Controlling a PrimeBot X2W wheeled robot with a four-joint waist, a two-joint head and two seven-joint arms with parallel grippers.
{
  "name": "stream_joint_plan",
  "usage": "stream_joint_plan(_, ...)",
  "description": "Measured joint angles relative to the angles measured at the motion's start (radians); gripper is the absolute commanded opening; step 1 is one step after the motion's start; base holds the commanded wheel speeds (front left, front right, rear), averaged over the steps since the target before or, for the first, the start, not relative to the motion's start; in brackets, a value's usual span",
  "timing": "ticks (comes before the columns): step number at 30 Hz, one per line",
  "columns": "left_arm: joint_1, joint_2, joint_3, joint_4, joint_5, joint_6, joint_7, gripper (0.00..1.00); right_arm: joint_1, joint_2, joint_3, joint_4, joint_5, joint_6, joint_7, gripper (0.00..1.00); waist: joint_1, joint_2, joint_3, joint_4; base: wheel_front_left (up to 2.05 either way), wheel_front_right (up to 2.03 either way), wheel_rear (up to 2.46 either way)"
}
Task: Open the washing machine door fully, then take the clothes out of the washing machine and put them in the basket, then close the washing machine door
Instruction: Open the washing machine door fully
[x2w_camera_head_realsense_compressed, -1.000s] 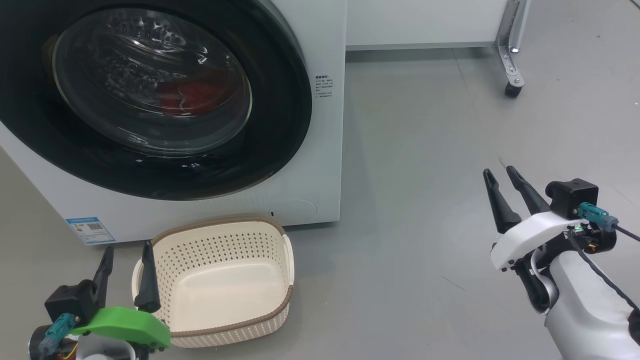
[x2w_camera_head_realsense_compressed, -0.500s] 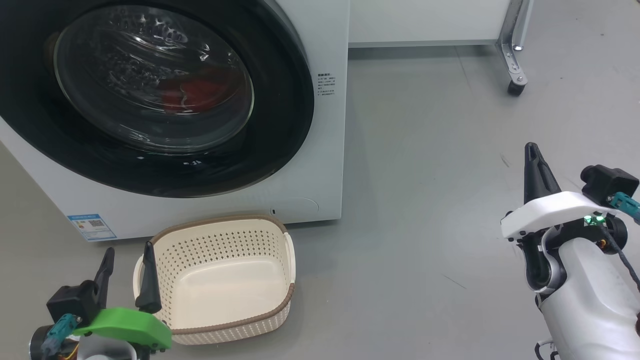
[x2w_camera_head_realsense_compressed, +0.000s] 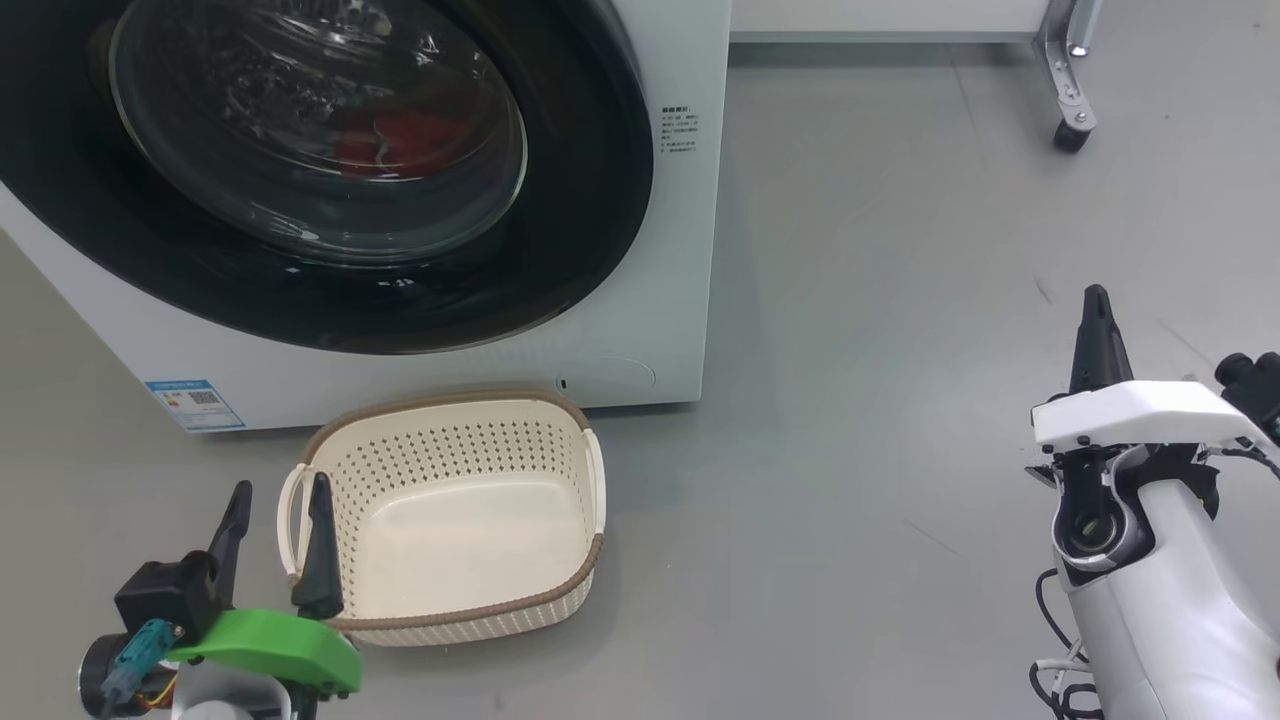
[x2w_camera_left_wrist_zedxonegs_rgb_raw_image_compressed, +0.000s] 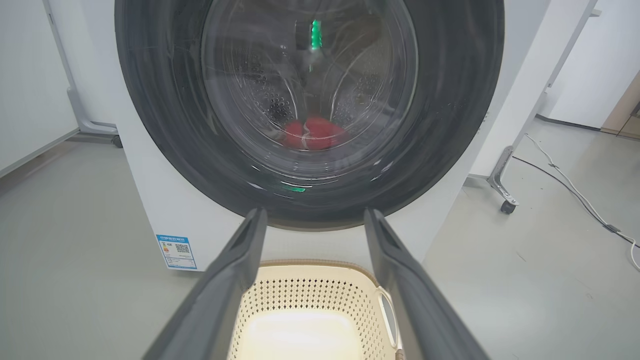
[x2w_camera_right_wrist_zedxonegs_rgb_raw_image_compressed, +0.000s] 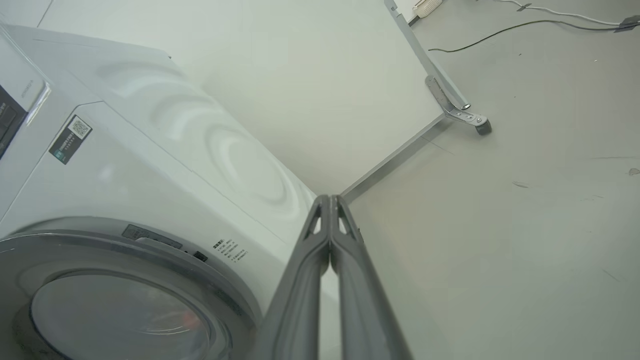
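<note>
**Door closed, red garment inside the drum**

The washing machine door (x2w_camera_head_realsense_compressed: 320, 150) sits closed against the front of the washing machine (x2w_camera_head_realsense_compressed: 685, 260), at the far left of the scene. Through its glass dome the clothes (x2w_camera_head_realsense_compressed: 400, 140) show as a red bundle low in the drum. The basket (x2w_camera_head_realsense_compressed: 445, 399) stands empty on the grey floor (x2w_camera_head_realsense_compressed: 850, 400) just in front of the machine, below the door's lower edge. A blue label (x2w_camera_head_realsense_compressed: 195, 403) sits at the machine's bottom left corner. The left gripper (x2w_camera_head_realsense_compressed: 280, 487) hovers at the near left beside the basket's left handle, fingers spread, holding nothing. The right gripper (x2w_camera_head_realsense_compressed: 1097, 300) is well apart at the near right above bare floor, fingers pressed together on nothing. A castor (x2w_camera_head_realsense_compressed: 1070, 135) stands at the far right.
</note>
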Motion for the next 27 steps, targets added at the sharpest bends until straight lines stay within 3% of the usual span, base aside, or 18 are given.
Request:
stream_joint_plan(17, -0.065, -0.002, -0.108, -0.048, -0.019, 0.0, 0.0, 1.0, -0.203, -0.012, -0.071, -0.075, 0.359, 0.0, 0.241, 0.0, 0.0, 0.0, 0.163, 0.079, 0.0, 0.0, 0.0)
stream_joint_plan(27, -0.118, -0.004, -0.152, -0.08, -0.065, 0.0, 0.0, 1.0, -0.355, -0.072, -0.064, -0.054, 0.454, 0.0, 0.461, 0.0, 0.0, 0.0, 0.271, 0.142, 0.0, 0.0, 0.0)
